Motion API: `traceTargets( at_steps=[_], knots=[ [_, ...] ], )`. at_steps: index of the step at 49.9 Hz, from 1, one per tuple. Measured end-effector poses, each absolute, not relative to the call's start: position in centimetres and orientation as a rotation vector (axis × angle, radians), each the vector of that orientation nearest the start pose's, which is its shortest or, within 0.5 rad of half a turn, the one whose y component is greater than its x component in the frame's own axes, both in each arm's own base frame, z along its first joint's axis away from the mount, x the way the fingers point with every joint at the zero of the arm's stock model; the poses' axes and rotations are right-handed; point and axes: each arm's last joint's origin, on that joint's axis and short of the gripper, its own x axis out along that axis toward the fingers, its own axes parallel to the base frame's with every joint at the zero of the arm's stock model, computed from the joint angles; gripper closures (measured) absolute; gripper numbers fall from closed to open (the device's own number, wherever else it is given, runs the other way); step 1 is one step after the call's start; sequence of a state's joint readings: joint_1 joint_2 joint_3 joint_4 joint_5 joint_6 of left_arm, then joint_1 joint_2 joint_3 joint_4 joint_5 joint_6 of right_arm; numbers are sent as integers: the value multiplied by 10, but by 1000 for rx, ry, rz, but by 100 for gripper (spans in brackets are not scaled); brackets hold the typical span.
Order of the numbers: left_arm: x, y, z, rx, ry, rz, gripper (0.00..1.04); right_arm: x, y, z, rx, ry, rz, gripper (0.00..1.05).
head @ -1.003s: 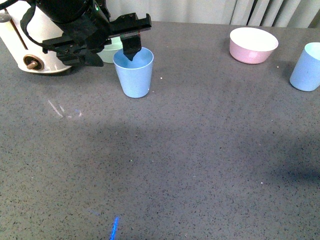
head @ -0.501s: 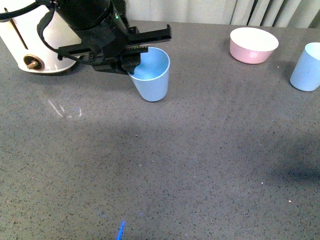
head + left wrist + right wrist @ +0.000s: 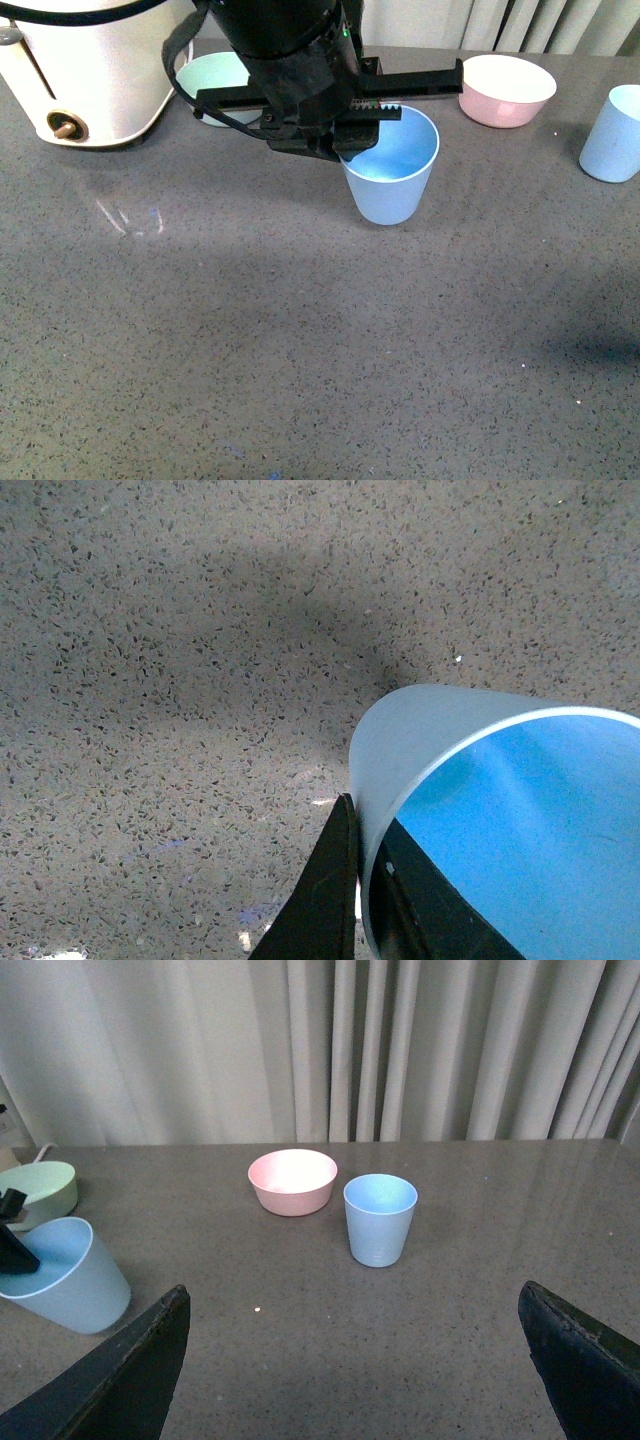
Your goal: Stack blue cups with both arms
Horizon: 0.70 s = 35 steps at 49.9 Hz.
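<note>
1st cup (image 3: 392,175) tilted, centre, rim pinched by left gripper (image 3: 347,147), one finger inside | 2nd cup (image 3: 612,133) upright far right, near pink bowl (image 3: 505,92) | right gripper (image 3: 350,1300) spread wide, empty

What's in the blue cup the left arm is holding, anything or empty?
Empty. The front and left wrist views show only bare blue inside the held cup, whose wall the left gripper pinches.

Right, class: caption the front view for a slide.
Left gripper holds one blue cup by its rim; the second cup stands right of the pink bowl.
</note>
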State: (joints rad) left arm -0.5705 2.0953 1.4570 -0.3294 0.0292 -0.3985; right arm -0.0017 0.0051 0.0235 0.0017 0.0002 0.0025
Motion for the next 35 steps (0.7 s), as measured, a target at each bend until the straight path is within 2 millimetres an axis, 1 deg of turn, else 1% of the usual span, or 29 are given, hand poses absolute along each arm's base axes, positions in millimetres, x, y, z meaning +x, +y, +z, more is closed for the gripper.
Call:
traceTargets(
  at_steps=[14,19,21,23,28,29,33,35],
  knots=[
    [374,-251,136,-90,1077,-342,103,97,0,171,2,-20,-2,9],
    [372,-256,136,-87,1080,-349,103,97,0,171,2,-20,-2,9],
    [372,-258,136,-89,1081,-351,101,97,0,171,2,-20,-2,9],
    [371,-260,136,-89,1079,-354,92,97,0,171,2,-20,-2,9],
    [372,-262,139,-94,1073,-359,74,97,0,171,2,-20,-2,9],
    [372,-263,140,-95,1070,-360,69,97,0,171,2,-20,-2,9],
    [373,-263,141,-98,1065,-362,54,97,0,171,2,-20,-2,9],
    [373,-263,142,-101,1064,-363,46,97,0,171,2,-20,-2,9]
  ],
)
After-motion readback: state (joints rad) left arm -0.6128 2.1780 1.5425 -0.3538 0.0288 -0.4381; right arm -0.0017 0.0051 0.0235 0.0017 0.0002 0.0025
